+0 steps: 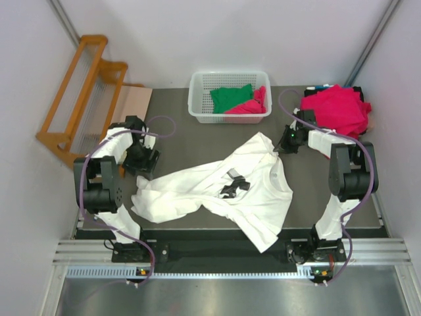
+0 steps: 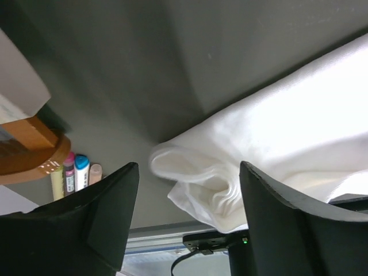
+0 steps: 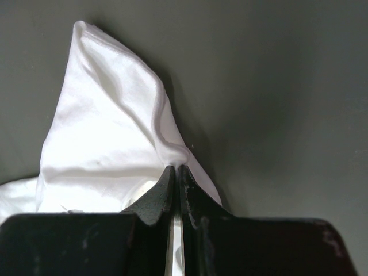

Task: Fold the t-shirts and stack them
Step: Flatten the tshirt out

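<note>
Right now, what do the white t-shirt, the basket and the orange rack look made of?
The white t-shirt: soft matte cloth, likely cotton knit; it creases and bunches into folds. The basket: white plastic, likely moulded, given its regular lattice walls. The rack: seemingly wood with an orange-brown finish; grain too small to tell.

white t-shirt (image 1: 263,197): crumpled, centre | pink t-shirts (image 1: 332,108): far right | green t-shirt (image 1: 230,97): basket (image 1: 197,105)
</note>
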`<action>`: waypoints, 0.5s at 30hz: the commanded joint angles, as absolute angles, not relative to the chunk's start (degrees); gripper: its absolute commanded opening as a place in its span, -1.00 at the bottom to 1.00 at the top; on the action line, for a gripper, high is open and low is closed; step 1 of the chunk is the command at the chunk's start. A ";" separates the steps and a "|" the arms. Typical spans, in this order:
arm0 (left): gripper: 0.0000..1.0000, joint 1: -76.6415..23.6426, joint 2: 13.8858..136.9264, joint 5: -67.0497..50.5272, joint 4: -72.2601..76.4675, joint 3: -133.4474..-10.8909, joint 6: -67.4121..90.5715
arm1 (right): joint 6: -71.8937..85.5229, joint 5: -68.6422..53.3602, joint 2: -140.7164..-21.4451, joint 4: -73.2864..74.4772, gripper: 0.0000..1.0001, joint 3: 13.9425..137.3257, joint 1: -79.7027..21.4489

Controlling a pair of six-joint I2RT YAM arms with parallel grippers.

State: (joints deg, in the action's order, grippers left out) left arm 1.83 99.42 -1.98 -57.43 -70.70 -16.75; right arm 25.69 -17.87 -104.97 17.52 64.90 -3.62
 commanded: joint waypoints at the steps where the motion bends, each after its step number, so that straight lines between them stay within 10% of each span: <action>1: 0.57 2.64 96.33 -1.76 -58.09 -72.33 -17.84 | 25.66 -18.19 -103.18 15.91 -1.00 64.95 -3.16; 15: 0.44 2.90 96.94 -4.92 -59.59 -69.53 -17.75 | 25.49 -17.93 -102.92 16.00 -1.00 65.13 -3.08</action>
State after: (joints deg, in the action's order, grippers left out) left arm 2.55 98.63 -2.72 -58.22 -71.22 -17.54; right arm 25.69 -17.85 -104.97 17.47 64.88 -3.62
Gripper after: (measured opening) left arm 0.726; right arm 0.013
